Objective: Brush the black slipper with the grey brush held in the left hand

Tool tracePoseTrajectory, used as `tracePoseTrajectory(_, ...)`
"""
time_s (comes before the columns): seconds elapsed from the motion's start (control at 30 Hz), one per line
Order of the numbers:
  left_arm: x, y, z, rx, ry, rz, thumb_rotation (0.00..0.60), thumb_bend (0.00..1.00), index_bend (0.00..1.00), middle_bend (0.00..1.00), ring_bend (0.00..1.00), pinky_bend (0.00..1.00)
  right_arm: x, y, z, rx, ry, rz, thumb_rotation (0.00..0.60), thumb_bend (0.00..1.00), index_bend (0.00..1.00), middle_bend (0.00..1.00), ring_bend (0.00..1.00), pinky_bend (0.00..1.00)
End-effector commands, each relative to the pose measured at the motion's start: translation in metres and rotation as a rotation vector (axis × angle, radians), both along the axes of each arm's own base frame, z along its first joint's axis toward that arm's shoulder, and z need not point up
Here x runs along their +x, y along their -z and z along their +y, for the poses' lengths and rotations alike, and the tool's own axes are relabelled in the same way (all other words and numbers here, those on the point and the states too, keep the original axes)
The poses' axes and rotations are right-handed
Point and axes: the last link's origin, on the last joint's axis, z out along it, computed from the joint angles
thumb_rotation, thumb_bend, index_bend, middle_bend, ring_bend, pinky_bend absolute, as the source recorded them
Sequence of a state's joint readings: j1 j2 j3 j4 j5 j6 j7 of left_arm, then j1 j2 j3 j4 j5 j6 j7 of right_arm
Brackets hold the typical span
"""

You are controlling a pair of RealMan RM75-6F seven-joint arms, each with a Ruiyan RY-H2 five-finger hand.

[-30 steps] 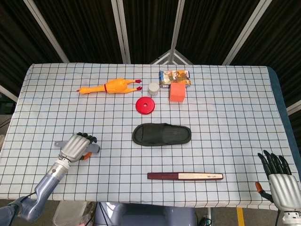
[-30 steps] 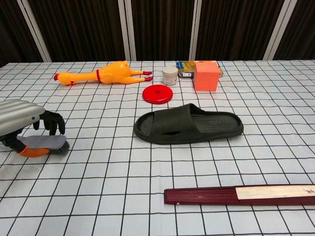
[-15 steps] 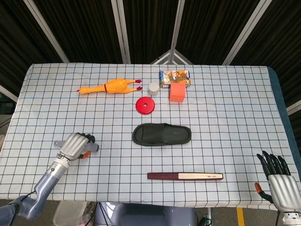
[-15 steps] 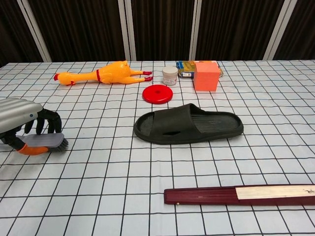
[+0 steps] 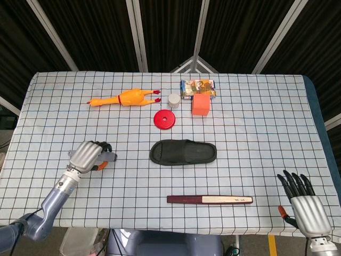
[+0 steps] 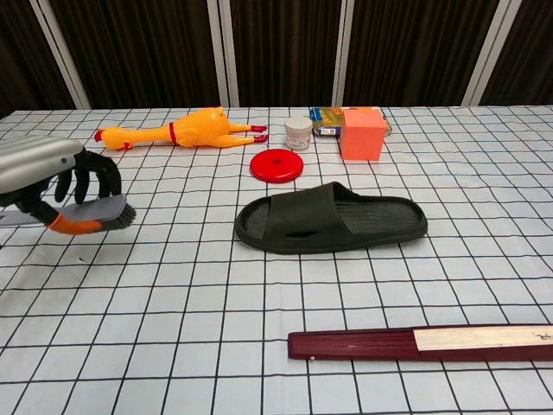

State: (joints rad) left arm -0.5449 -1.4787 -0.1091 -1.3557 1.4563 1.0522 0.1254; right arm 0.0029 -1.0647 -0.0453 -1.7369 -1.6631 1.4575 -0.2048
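You've got a matt rubbery slipper [image 6: 330, 217], a checked cloth table cover [image 5: 256, 138] (faintly creased), a glossy plastic-looking red disc [image 6: 276, 164], and a left hand [image 6: 39, 164] with brushed-metal shell.

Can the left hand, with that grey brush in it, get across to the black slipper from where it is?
Probably yes: between the left hand, gripping the grey brush, and the black slipper lies only bare checked cloth.

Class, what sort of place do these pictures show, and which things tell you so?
Probably a robot test room, not a home: a table under a checked cloth, dark curtains behind, and unrelated props such as a slipper and rubber chicken.
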Motion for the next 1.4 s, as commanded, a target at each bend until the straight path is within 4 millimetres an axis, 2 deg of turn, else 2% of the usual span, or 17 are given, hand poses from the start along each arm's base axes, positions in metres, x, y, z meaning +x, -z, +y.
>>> tracePoseTrajectory(0.03,0.02,-0.008,0.013,0.008,0.046,0.008,0.6,0.65,0.54,0.64,0.52,0.56,0.012,0.02,-0.021,0.053,-0.071,-0.006,0.6,0.51,0.0,0.0,0.0,0.04)
tracePoseTrajectory(0.17,0.05,-0.01,0.027,0.018,0.094,0.009,0.6,0.65,0.53,0.64,0.52,0.56,0.028,0.046,-0.049,0.09,-0.156,-0.016,0.6,0.62,0.0,0.01,0.0,0.09)
tracePoseTrajectory(0.27,0.066,-0.008,0.039,0.007,0.097,0.008,0.6,0.65,0.53,0.63,0.52,0.56,0.045,0.063,-0.067,0.088,-0.265,0.064,0.6,0.68,0.0,0.01,0.0,0.1)
tracePoseTrajectory(0.47,0.09,0.0,0.058,-0.012,0.09,0.027,0.6,0.65,0.53,0.63,0.52,0.56,0.084,0.11,-0.088,0.215,-0.363,0.094,0.6,0.69,0.0,0.07,0.02,0.1)
tracePoseTrajectory(0.57,0.098,0.005,0.064,-0.014,0.086,0.025,0.6,0.65,0.53,0.63,0.52,0.56,0.099,0.126,-0.097,0.237,-0.385,0.082,0.6,0.7,0.0,0.09,0.03,0.1)
tracePoseTrajectory(0.83,0.124,0.026,0.076,-0.037,0.08,0.007,0.6,0.66,0.53,0.64,0.52,0.56,0.126,0.17,-0.113,0.326,-0.412,0.033,0.6,0.72,0.0,0.1,0.05,0.1)
tracePoseTrajectory(1.2,0.142,0.052,0.09,-0.07,0.056,0.008,0.6,0.65,0.53,0.64,0.52,0.56,0.159,0.203,-0.134,0.357,-0.438,0.007,0.6,0.72,0.0,0.1,0.05,0.1)
tracePoseTrajectory(1.4,0.15,0.07,0.09,-0.1,0.062,0.011,0.6,0.64,0.53,0.63,0.52,0.56,0.166,0.212,-0.139,0.363,-0.433,0.017,0.6,0.72,0.0,0.1,0.05,0.1)
